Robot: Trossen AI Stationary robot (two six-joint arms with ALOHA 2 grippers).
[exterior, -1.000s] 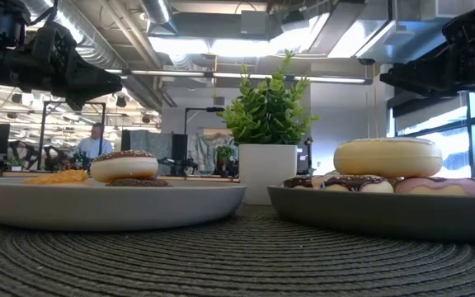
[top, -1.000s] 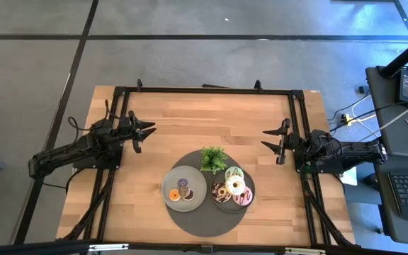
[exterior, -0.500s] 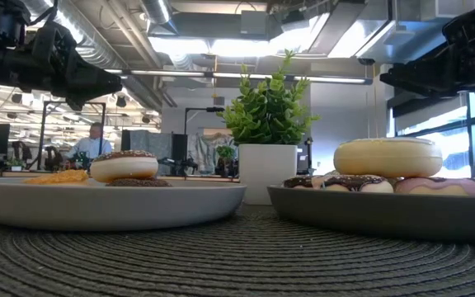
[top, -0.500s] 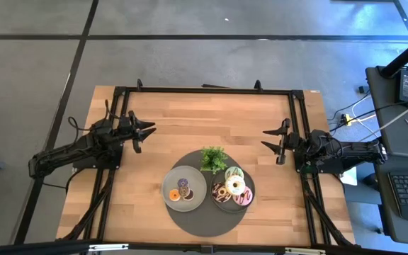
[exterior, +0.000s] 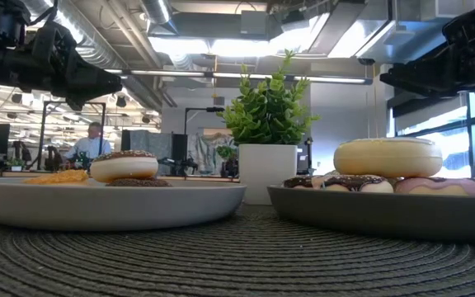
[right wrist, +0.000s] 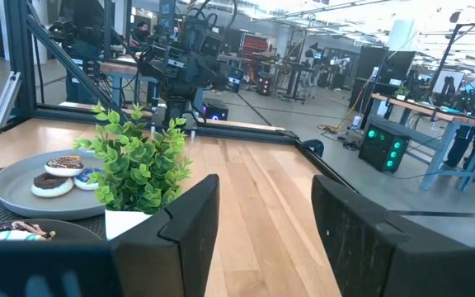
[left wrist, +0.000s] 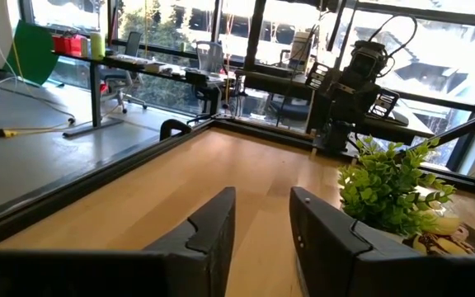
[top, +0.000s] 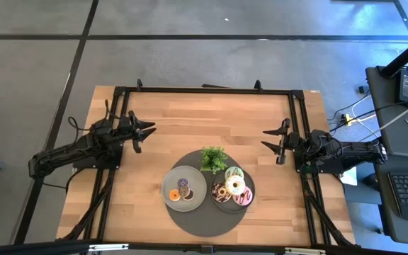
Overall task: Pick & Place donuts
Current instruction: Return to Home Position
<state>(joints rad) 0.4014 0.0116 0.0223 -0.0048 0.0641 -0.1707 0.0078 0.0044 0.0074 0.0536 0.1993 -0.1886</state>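
Note:
Two grey plates sit on a round dark mat near the table's near edge. The left plate (top: 183,188) carries small mini donuts: an orange one (top: 174,194), a purple one (top: 183,182) and a brown one (top: 185,192). The right plate (top: 234,191) holds larger donuts, with a white-iced one (top: 235,186) stacked on top, a green one (top: 234,173), a chocolate one (top: 219,190) and a pink one (top: 244,198). My left gripper (top: 149,129) hovers open over the table's left side. My right gripper (top: 266,139) hovers open on the right. Both touch nothing.
A small leafy plant in a white pot (top: 214,159) stands on the mat's far part, between the plates. The dark woven mat (top: 204,216) lies under both plates. Bare wood stretches across the table's far half (top: 211,113). A black frame rims the table.

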